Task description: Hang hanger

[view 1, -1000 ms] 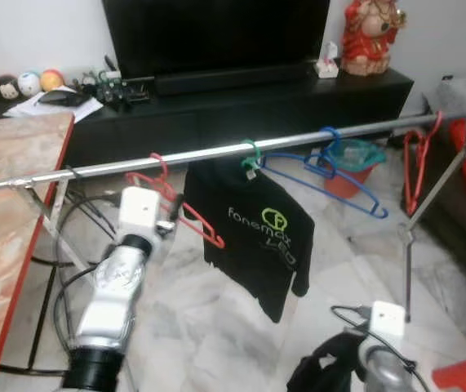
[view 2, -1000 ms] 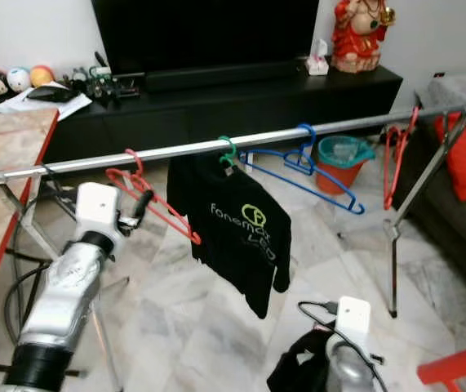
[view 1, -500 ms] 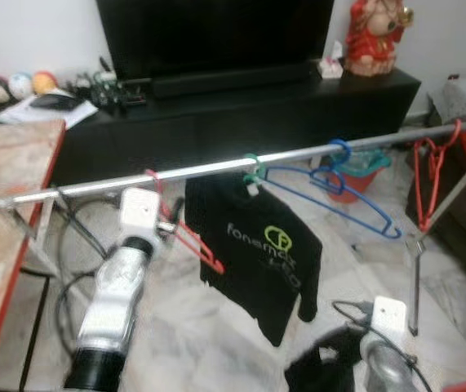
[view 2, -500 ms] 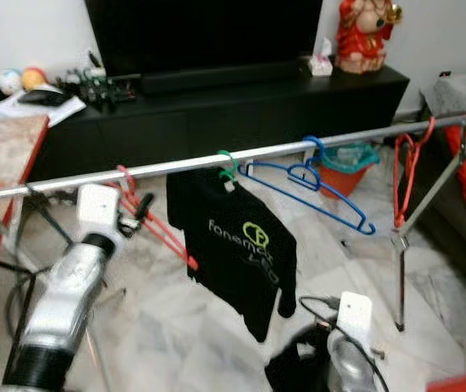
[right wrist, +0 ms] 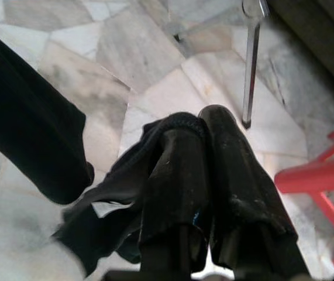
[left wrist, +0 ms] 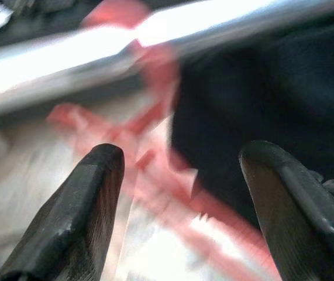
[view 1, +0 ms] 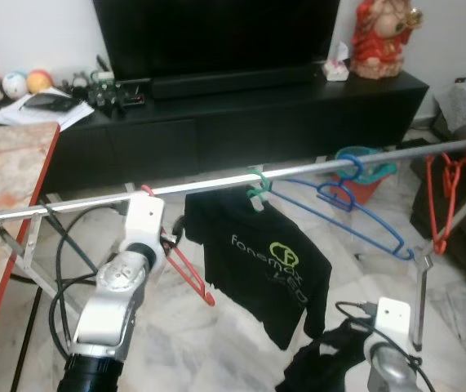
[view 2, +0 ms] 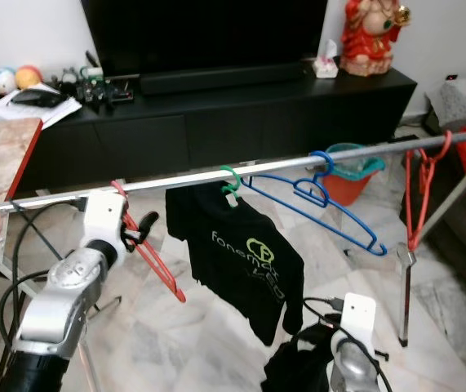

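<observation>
A red hanger (view 1: 187, 270) hangs by its hook on the silver rail (view 1: 298, 170), near the rail's left end. My left gripper (left wrist: 181, 193) is right at it, open, its two black fingers (left wrist: 90, 199) wide apart with the blurred red hanger and the rail just beyond them. Low at the right, my right gripper (right wrist: 205, 146) is shut on a bunched black garment (right wrist: 126, 193), held above the marble floor.
On the same rail hang a black T-shirt (view 1: 257, 261) on a green hanger, blue hangers (view 1: 363, 216) and another red hanger (view 1: 443, 196) at the right end. A red-edged table (view 1: 4, 188) stands left, the black TV console (view 1: 257, 114) behind, and cables and rack legs (view 1: 419, 302) below.
The whole view has shifted, so the camera moved. The red hanger now hangs steeper under the rail, its lower end swung down. My left gripper stays by its hook; the right still holds the garment.
</observation>
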### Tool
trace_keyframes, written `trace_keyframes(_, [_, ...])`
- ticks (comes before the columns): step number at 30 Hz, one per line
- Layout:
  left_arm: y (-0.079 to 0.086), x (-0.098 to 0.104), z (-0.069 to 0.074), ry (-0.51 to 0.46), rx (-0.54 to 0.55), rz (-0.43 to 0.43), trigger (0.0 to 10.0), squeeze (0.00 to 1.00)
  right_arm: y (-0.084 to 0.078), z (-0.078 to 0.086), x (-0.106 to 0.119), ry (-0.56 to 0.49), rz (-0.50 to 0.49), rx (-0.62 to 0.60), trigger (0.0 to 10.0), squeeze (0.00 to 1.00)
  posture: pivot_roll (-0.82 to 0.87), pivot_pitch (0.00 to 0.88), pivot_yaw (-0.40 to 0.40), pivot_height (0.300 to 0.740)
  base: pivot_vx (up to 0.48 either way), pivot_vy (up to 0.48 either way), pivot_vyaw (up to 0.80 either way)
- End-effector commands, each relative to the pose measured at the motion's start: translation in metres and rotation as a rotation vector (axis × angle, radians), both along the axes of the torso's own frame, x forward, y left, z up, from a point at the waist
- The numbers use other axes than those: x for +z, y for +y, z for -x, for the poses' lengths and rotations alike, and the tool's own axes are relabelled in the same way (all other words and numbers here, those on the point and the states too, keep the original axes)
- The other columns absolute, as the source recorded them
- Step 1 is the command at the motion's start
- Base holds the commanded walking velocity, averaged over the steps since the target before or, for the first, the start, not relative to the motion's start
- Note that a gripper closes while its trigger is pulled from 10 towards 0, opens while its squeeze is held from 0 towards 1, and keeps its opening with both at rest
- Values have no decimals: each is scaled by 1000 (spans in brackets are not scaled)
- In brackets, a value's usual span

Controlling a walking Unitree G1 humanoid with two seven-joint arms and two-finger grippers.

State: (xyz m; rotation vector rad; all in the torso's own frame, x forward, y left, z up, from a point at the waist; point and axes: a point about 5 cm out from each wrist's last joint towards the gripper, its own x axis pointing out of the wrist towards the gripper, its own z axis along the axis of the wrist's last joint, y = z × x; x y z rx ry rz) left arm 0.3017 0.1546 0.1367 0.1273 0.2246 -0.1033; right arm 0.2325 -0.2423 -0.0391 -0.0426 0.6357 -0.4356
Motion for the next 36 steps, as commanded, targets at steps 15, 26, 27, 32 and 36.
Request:
trace_keyframes(15, [-3, 3, -26, 132, 137, 56, 10000, 0, 5, -9, 5, -29, -7, 7, 10000, 0, -80, 0, -26, 740, 0, 0, 0])
trace_keyframes(26, [-23, -5, -37, 185, 82, 74, 10000, 0, 5, -11, 6, -31, -7, 16, 10000, 0, -83, 0, -33, 740, 0, 0, 0])
trace_keyframes(27, [-23, -5, -38, 189, 82, 74, 10000, 0, 5, -11, 6, -30, -7, 16, 10000, 0, -83, 0, -33, 740, 0, 0, 0])
trace_keyframes(32, [-27, -5, -43, 192, 80, 91, 10000, 0, 4, -11, 7, -30, -6, 18, 10000, 0, -88, 0, -38, 740, 0, 0, 0])
trace_keyframes(36, [-32, 0, -45, 176, 63, 96, 10000, 0, 4, -12, 7, -31, -6, 21, 10000, 0, -87, 0, -39, 740, 0, 0, 0])
